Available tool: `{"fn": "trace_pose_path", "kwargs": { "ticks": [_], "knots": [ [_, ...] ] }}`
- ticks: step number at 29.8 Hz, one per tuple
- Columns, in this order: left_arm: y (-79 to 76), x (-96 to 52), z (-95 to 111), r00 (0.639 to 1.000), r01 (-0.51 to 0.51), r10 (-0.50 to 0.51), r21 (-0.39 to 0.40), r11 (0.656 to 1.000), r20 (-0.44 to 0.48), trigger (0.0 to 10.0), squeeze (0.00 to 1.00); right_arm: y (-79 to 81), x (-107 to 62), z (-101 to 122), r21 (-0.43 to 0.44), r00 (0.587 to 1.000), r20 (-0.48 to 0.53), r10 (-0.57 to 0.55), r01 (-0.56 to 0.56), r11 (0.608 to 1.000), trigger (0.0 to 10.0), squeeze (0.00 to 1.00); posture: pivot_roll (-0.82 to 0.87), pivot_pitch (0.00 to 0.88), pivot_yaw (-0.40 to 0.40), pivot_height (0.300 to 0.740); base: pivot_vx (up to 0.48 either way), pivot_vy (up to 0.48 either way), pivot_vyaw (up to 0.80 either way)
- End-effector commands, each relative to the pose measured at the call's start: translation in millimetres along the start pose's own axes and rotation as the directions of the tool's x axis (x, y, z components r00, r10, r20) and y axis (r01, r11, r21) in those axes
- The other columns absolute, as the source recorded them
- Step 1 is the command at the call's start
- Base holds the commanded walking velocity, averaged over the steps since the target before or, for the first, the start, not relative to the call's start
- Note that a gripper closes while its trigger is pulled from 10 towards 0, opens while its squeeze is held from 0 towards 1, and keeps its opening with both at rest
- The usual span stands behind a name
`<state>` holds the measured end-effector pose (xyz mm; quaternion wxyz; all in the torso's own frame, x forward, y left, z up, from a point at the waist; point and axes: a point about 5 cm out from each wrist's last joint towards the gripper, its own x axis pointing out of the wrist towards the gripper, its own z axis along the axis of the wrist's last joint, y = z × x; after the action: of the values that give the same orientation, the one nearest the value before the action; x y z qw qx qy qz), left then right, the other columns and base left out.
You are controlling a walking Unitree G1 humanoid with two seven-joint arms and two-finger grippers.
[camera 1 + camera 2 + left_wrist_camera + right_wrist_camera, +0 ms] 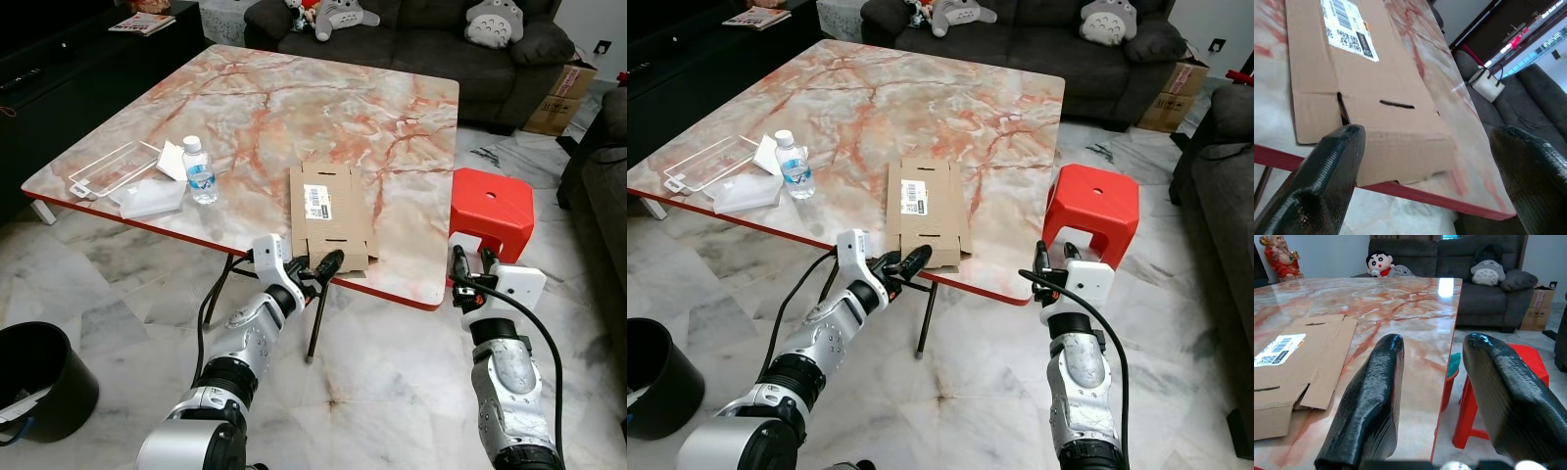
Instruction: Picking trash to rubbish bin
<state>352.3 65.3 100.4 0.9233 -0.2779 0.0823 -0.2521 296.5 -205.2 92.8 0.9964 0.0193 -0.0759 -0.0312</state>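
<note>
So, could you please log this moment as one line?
left tool: open, at flattened cardboard near table edge | right tool: open, idle beside red stool | bin: floor, left

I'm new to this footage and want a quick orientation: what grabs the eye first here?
The big marble-patterned table dominates, with a flattened cardboard box lying at its near edge. The left gripper reaches for that box, jaws open at the table edge, while the right gripper hovers beside a bright red stool. A water bottle stands left of the box, and a black bin sits on the floor at far left.
</note>
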Motion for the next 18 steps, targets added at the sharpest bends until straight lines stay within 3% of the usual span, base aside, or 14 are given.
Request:
{"fn": "trace_pose_path", "kwargs": {
  "ticks": [1, 6, 8, 9, 13, 18],
  "knots": [
    [-16.8, 9.3, 0.5, 0.999, 0.042, -0.041, -0.013, 0.999, 0.014, 10.0, 0.0, -3.0, -0.2, 4.2, -0.005, 1.0, 0.011, -0.004, 0.004, 1.0, 10.0, 0.0, 0.03, 0.078, -0.051, 0.74, 0.0, 0.0, 0.0],
    [-27.5, 12.3, 15.3, 0.99, 0.116, -0.119, 0.046, 0.992, 0.08, 10.0, 0.0, -3.2, -0.4, 4.2, -0.003, 1.0, 0.011, -0.005, 0.005, 1.0, 10.0, 0.0, 0.03, 0.084, -0.052, 0.74, 0.0, 0.0, 0.0],
    [-30.4, 16.5, 19.8, 0.991, 0.095, -0.106, 0.134, 0.986, 0.081, 10.0, 0.0, -2.7, -0.3, 4.0, -0.002, 1.0, 0.011, -0.005, 0.005, 1.0, 10.0, 0.0, 0.03, 0.084, -0.053, 0.74, 0.0, 0.0, 0.0],
    [-31.0, 20.2, 20.2, 0.995, 0.07, -0.083, 0.19, 0.979, 0.062, 10.0, 0.0, -2.0, 0.0, 3.9, -0.001, 1.0, 0.011, -0.004, 0.004, 1.0, 10.0, 0.0, 0.03, 0.084, -0.053, 0.74, 0.0, 0.0, 0.0],
    [-31.9, 25.4, 21.0, 0.998, 0.034, -0.044, 0.268, 0.963, 0.034, 10.0, 0.0, -1.3, 0.9, 4.1, 0.0, 1.0, 0.011, -0.003, 0.003, 1.0, 10.0, 0.0, 0.02, 0.08, -0.053, 0.74, 0.0, 0.0, 0.0],
    [-39.8, 35.5, 22.5, 1.0, 0.013, -0.005, 0.401, 0.916, -0.019, 10.0, 0.0, -5.5, -0.2, 5.9, -0.006, 1.0, 0.017, -0.016, 0.016, 1.0, 10.0, 0.0, 0.01, 0.076, -0.05, 0.74, 0.0, 0.0, 0.0]
  ]
}}
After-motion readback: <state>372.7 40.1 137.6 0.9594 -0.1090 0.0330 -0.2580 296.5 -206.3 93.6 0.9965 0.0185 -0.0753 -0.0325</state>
